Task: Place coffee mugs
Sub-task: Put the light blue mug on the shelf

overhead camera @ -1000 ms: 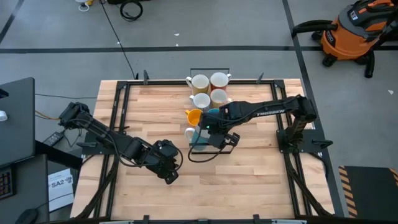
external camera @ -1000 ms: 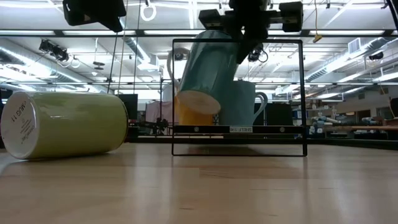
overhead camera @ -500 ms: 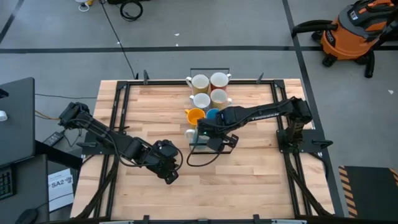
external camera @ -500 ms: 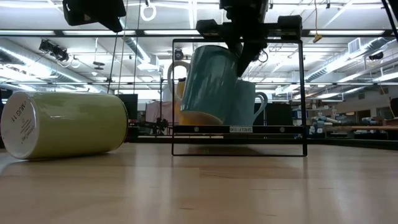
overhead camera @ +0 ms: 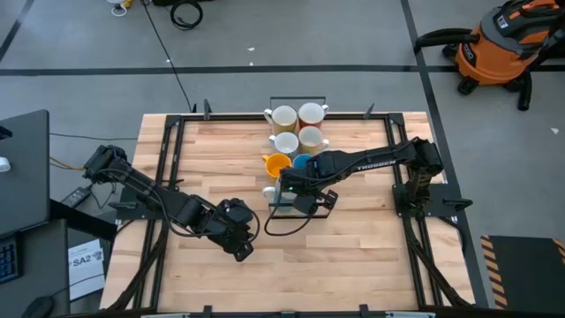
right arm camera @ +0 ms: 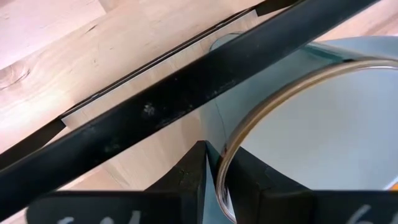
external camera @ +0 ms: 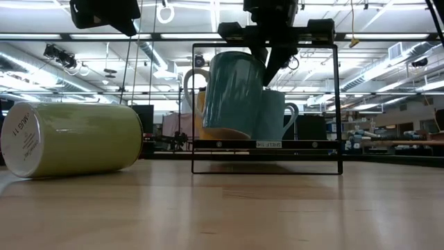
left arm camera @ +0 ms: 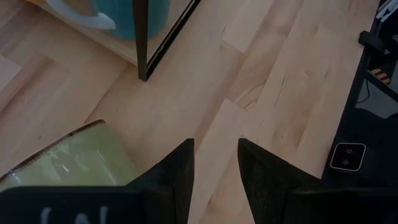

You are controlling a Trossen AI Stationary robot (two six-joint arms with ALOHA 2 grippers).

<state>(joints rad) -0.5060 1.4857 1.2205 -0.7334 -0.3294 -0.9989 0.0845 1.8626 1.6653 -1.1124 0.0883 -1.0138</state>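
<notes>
The right claw [right arm camera: 212, 171] is slightly open around the rim of a pale teal mug [external camera: 234, 94], which is tilted above the desk [overhead camera: 353, 238] inside a black wire frame [external camera: 338, 104], with other mugs [overhead camera: 296, 128] at its twelve o'clock. The left claw [left arm camera: 215, 168], narrowly parted, hovers beside a green mug [external camera: 73, 139] lying on its side.

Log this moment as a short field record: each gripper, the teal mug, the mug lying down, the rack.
right gripper: slightly open around the teal mug's rim, above the rack
teal mug: tilted slightly, low over the rack
left gripper: open, empty, beside the pale green mug
pale green mug: lying on its side on the table
rack: black wire frame, several mugs already inside
</notes>
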